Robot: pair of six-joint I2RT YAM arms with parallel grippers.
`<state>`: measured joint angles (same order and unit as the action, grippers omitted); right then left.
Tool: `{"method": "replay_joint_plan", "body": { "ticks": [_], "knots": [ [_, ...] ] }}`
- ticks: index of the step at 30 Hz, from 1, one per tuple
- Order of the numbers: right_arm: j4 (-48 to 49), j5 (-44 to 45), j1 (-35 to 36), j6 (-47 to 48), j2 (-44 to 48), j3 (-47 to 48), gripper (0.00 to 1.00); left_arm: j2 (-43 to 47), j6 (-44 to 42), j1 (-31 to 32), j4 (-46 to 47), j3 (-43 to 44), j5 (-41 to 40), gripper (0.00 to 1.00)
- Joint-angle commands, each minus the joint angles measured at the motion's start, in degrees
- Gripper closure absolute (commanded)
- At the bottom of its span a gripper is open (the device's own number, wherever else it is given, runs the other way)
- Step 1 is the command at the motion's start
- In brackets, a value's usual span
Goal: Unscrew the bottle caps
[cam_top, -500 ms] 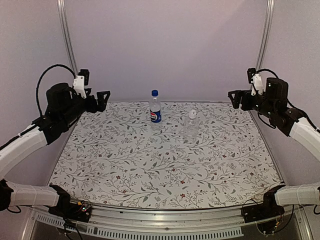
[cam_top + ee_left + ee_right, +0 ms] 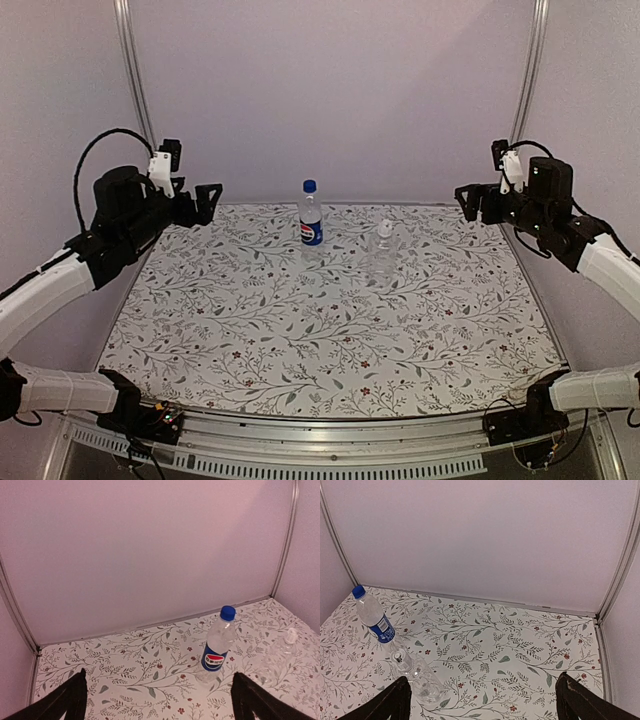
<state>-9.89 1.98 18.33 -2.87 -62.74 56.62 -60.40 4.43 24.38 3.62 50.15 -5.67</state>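
Bottles [image 2: 311,232] [image 2: 381,258], two, caps [image 2: 309,185] [image 2: 384,227], two, blue, white, left end effector [image 2: 209,201], right end effector [image 2: 465,201], both agape

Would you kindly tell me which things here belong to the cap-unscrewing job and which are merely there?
Job: blue cap, white cap, labelled bottle, plain bottle.
Merely there: floral table cover, back wall.
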Motion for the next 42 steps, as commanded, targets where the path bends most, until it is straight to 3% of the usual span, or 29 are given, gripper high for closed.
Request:
{"method": "replay_joint_plan", "body": {
  "ticks": [1, 5, 16, 23, 28, 35, 42],
  "knots": [
    [-1.57, -0.76, 0.31, -0.51, 0.92, 2.21, 0.01, -3.24, -0.29, 1.04, -3.20, 2.72, 3.51, 0.00],
    [-2.05, -1.05, 0.34, -1.02, 1.38, 2.46, 0.01, -9.70, -0.16, 2.68, -10.22, 8.27, 4.00, 0.00],
    [1.96, -4.34, 0.31, -3.87, 1.69, -2.16, 0.01, -26.70, 2.27, 6.57, -17.18, 23.70, 10.14, 0.06],
    [2.22, -6.45, 0.39, -4.19, 1.83, -2.92, 0.01, -40.47, 2.38, 7.51, -21.30, 39.50, 12.83, 0.19],
    [2.15, -6.58, 0.41, -3.81, 2.29, -3.26, 0.01, -48.41, 1.84, 8.23, -24.46, 49.20, 14.49, 0.22],
    [2.10, -7.16, 0.44, -3.88, 2.89, -3.77, 0.01, -55.20, 0.65, 8.97, -26.14, 57.43, 14.19, 0.26],
    [1.76, -7.35, 0.39, -3.93, 3.32, -4.15, 0.01, -61.10, -0.74, 9.08, -29.33, 64.20, 12.52, 0.39]
  ]
}}
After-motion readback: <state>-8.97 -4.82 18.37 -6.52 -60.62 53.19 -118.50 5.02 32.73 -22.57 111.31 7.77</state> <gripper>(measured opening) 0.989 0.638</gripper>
